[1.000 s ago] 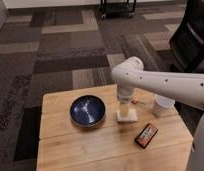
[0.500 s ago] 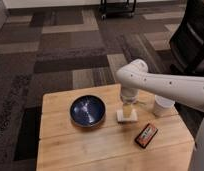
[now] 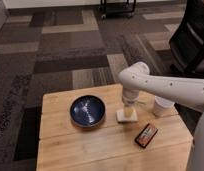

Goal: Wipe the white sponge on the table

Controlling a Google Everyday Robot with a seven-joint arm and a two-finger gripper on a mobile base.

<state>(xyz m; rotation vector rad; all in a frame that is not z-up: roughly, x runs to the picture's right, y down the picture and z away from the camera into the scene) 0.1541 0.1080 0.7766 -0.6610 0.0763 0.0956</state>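
The table (image 3: 95, 146) is pale wood, roughly square, with plank grain running side to side and a seam across its near half. Just to the 3 o'clock side of its middle lies the white sponge (image 3: 121, 119), a small flat rectangular pad with a matte, soft-looking face, resting flat on the boards. The gripper (image 3: 127, 111) comes straight down towards the sponge from above, still well clear of its top. Its pale tan tip blends into the pad, so whether the pincer is apart or together cannot be told, but it is not clamped on the sponge. The arm (image 3: 165, 88) behind it is smooth glossy white, a rounded tube with a row of small dark dots near the elbow, reaching in from the 3 o'clock edge. At 9 o'clock from the sponge, apart from it, sits a round dark blue bowl (image 3: 87, 111) with a shiny glazed inside streaked with pale marks. At 5 o'clock from the sponge lies a flat dark-and-orange packet (image 3: 146, 135), turned at a slant. At 2 o'clock stands a white cup (image 3: 163, 106), its upper part hidden by the arm. Beyond the table a carpet (image 3: 55, 60) of grey and tan blocks spreads out. A dark office chair (image 3: 192, 40) stands at 2 o'clock, and the base of a black cart (image 3: 117, 6) at 12 o'clock.
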